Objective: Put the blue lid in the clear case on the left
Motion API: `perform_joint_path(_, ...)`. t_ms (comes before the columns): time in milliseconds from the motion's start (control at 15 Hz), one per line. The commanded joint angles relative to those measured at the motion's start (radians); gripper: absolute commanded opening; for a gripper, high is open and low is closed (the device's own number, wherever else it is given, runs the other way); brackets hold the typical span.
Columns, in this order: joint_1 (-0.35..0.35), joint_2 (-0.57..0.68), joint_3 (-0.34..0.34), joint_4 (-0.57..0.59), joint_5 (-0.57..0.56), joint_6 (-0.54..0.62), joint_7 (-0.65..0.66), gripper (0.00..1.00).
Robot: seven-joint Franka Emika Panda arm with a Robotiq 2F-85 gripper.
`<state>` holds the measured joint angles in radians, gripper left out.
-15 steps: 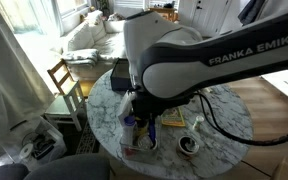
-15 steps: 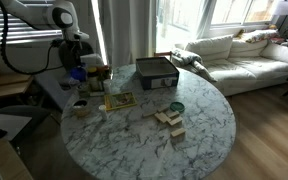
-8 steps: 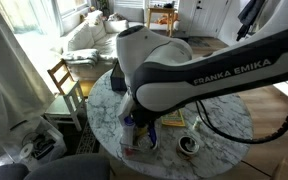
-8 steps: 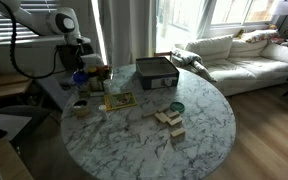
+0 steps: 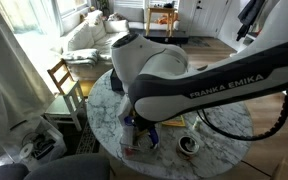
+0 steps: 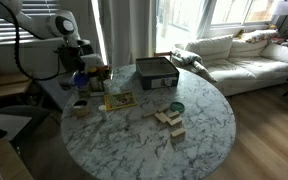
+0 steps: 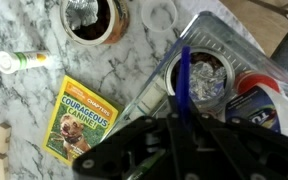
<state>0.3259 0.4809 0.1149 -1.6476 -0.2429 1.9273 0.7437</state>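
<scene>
While the blue lid (image 7: 184, 85) is being gripped edge-on, it is showing in the wrist view as a thin upright blue stripe directly above the clear case (image 7: 227, 42). It is being clamped by the gripper (image 7: 184, 120), whose fingers are closed onto its two faces with nothing else between them.

The case is already being shared. A dark round bowl (image 7: 210, 80) is lying inside it, just beyond the lid, and a red-and-white item (image 7: 259, 85) is sitting further along the case floor. Outside the case, a yellow book (image 7: 79, 122) is lying beside its long wall, and a jar (image 7: 94, 18) is standing past the case's near corner. In an exterior view the case is being largely hidden by the arm.

The step in hand is judged to be the descent and release into the case.

- The lid is best being lowered onto the case's free floor on the book side of the bowl, so its edge is not being set on the bowl's rim.
- The case wall nearest the book is to be cleared before descent, since thin plastic is likely being nudged easily.
- Release is better being delayed until the lid's lower edge is touching the case floor, as a lid dropped on edge is apt to roll or bounce out of so shallow a case.
</scene>
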Motion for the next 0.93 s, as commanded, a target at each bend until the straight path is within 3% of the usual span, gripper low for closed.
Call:
perform_joint_path(0, 0.030, 0.030, -0.021, 0.033, -0.038, -0.046, -0.029, 0.02)
perform_joint_path(333, 0.046, 0.058, -0.026, 0.059, -0.050, -0.072, -0.028, 0.03)
perform_joint_path(467, 0.046, 0.062, -0.023, 0.066, -0.040, -0.064, -0.037, 0.34)
perform_joint_path(867, 0.039, 0.055, -0.020, 0.067, -0.021, -0.044, -0.060, 0.77)
